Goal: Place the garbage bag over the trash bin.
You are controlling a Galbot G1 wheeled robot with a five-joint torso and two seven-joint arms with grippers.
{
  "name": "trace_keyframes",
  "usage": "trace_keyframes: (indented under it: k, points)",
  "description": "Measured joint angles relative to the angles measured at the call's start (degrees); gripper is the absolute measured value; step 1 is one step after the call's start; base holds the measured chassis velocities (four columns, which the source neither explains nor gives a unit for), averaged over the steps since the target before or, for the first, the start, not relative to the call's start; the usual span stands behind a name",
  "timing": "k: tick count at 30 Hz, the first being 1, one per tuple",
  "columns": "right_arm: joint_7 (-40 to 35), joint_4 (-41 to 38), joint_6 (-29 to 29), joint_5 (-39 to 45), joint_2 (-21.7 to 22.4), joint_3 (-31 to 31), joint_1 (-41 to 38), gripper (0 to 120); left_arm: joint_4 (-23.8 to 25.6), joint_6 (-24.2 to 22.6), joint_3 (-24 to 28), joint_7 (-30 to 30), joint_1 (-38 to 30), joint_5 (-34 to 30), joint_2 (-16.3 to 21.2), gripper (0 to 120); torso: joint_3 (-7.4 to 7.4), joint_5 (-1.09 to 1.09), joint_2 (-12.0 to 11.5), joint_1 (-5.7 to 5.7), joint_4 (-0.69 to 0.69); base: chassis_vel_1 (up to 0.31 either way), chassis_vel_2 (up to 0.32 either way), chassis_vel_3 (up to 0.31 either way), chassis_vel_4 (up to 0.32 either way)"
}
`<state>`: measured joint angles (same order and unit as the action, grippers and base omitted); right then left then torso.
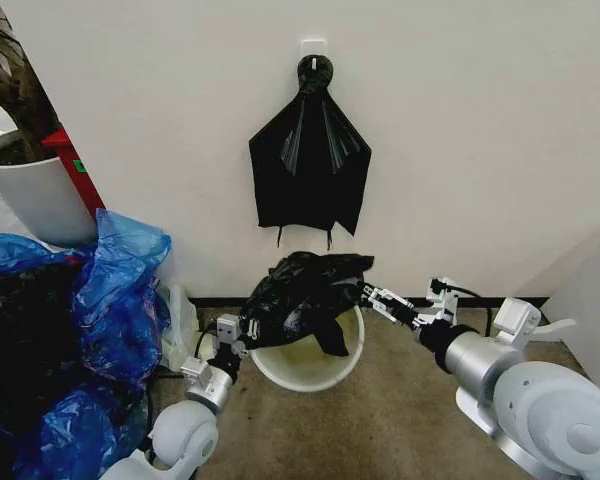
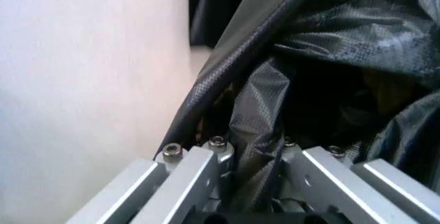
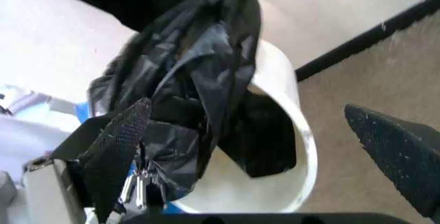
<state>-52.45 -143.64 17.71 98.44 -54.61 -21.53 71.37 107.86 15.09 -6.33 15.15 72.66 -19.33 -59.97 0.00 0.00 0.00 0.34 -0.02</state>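
Note:
The garbage bag [image 1: 302, 290], black and crumpled, hangs bunched over the trash bin [image 1: 290, 376], a cream-white bucket on the floor by the wall. My left gripper [image 1: 242, 330] is at the bag's left edge and is shut on a fold of it; in the left wrist view the garbage bag [image 2: 256, 131] runs down between the metal fingers [image 2: 199, 167]. My right gripper [image 1: 372, 293] is at the bag's right side, open wide. In the right wrist view the garbage bag [image 3: 199, 80] lies against one black-padded finger [image 3: 113, 141], far from the other, above the trash bin [image 3: 292, 100].
A fan-shaped black plastic bundle [image 1: 310, 160] hangs from a wall hook above the bin. Blue plastic bags [image 1: 115, 290] are piled at the left, below a large white plant pot [image 1: 35, 200]. Brown carpet [image 1: 380, 420] lies in front of the bin.

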Motion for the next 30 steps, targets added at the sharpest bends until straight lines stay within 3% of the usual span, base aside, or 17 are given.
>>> trace_keyframes:
  k: [3, 8, 21, 26, 30]
  points:
    - [-2.5, 0.0, -2.0, 2.5, -3.4, 1.3, -1.7, 100, -0.5, 2.6, 0.6, 1.9, -0.7, 4.9, -0.5, 3, 0.0, 0.0, 0.0, 0.0, 0.01, 0.0, 0.0, 0.0, 0.0]
    - [-3.5, 0.1, -2.6, 2.7, -5.2, 3.2, -2.3, 100, -1.1, 3.9, 1.0, 2.9, -0.9, 7.8, -0.8, 3, 0.0, 0.0, 0.0, 0.0, 0.0, 0.0, 0.0, 0.0, 0.0]
    - [-3.7, 4.1, -2.5, -4.7, -11.3, 12.9, -6.9, 100, -4.3, 8.7, 1.6, 3.3, -0.7, 16.0, -1.8, 3, 0.0, -0.01, 0.0, 0.0, 0.01, 0.0, 0.0, 0.0, 0.0]
    - [-3.7, 7.3, -1.8, -8.2, -12.7, 15.0, -7.6, 77, -3.5, 9.0, 1.2, 3.1, 0.3, 16.3, -1.9, 3, 0.0, 0.0, 0.0, 0.0, 0.01, 0.0, 0.0, 0.0, 0.0]
    - [-3.4, 7.5, -1.5, -8.5, -12.2, 14.6, -7.0, 67, -2.9, 9.0, 1.1, 3.1, 0.6, 15.9, -1.8, 3, 0.0, 0.0, 0.0, 0.0, 0.01, 0.0, 0.0, 0.0, 0.0]
